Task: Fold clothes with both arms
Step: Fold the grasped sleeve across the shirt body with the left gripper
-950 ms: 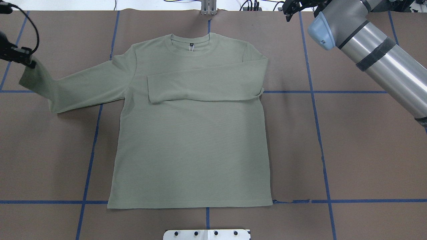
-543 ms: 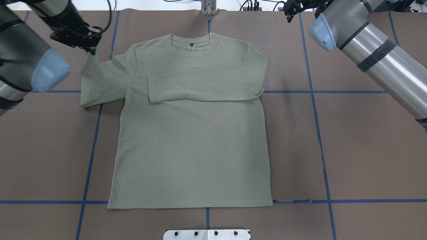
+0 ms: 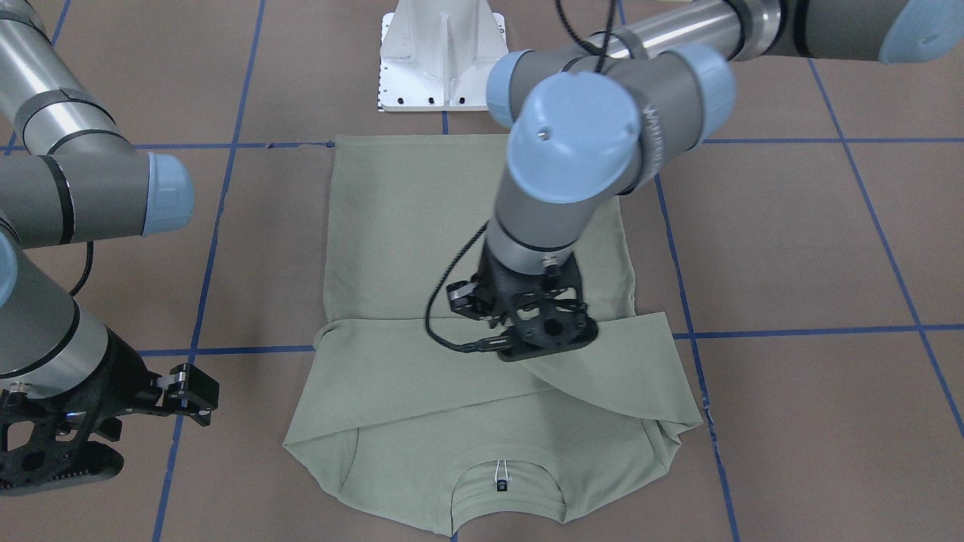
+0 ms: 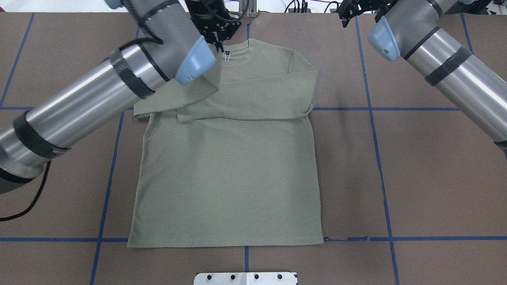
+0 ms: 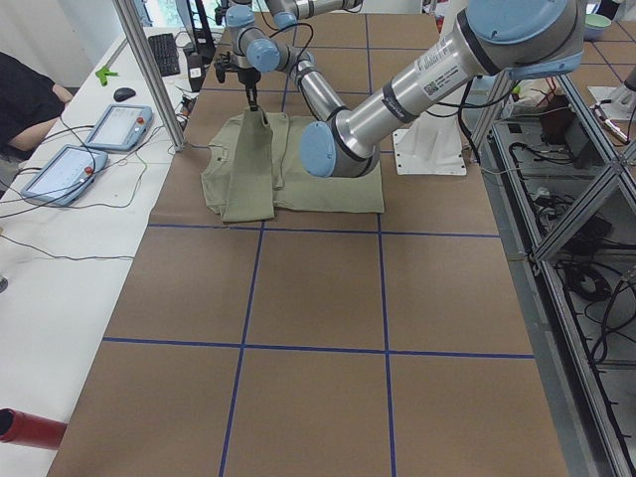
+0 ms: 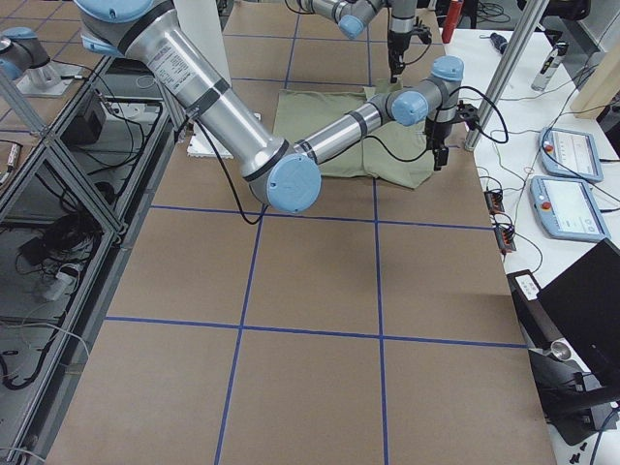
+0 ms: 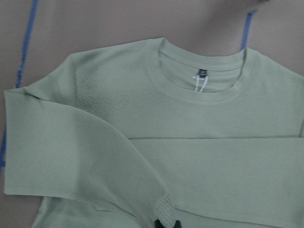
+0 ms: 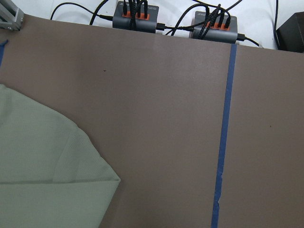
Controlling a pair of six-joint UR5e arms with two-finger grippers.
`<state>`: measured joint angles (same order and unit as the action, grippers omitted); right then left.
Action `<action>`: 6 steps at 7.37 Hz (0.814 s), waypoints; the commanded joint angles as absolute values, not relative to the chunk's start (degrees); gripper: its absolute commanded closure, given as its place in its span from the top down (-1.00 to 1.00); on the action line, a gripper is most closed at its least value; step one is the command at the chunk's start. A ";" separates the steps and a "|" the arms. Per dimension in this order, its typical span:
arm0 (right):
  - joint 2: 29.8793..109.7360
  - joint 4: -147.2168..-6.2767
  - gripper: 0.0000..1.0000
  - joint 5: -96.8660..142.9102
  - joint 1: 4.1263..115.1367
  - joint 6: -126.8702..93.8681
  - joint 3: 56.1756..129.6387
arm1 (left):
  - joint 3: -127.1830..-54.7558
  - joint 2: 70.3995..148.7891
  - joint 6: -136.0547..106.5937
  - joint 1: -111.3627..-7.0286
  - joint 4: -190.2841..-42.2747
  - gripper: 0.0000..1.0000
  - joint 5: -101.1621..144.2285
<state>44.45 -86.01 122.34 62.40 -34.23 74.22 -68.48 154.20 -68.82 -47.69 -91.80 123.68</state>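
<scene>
1. The black two-finger left gripper (image 3: 547,340) is clamped tight on the ribbed cuff (image 7: 164,209) of one sleeve of the pale sage-green long-sleeved knit shirt (image 4: 225,170). It holds the cuff in the air above the upper chest, close to the round ribbed neck (image 4: 237,55).
2. The black two-finger right gripper (image 4: 347,11) hangs over bare table beyond the shirt's shoulder on its own side, well apart from the fabric. It has nothing in it, and its jaws stand fully open.
3. The shirt lies flat on the brown paper-covered table (image 4: 435,178), which is marked with blue tape lines. Its neck points away from the robot and its hem lies near the white metal pedestal base (image 3: 440,60).
4. The sleeve on the robot's right (image 4: 245,103) already lies folded across the chest. The lifted sleeve (image 4: 178,97) slopes up from its shoulder to the left gripper.
5. Judged from this, the step in hand is the second sleeve fold, about halfway across. The body folds are not yet begun.
6. The next move probably calls for these things:
   - carrying the cuff on toward the opposite side seam
   - keeping the sleeve lightly taut so that it creases at the shoulder
   - lowering it flat over the first sleeve
   - opening the jaws only once the cuff rests on the fabric
</scene>
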 commanded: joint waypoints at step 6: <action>44.82 -85.78 1.00 122.17 61.96 -34.45 74.00 | -51.50 160.31 -87.37 -33.49 -116.54 1.00 110.57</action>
<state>44.81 -85.78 122.26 62.10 -34.41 74.09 -52.34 159.74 -86.92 -34.26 -115.54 112.48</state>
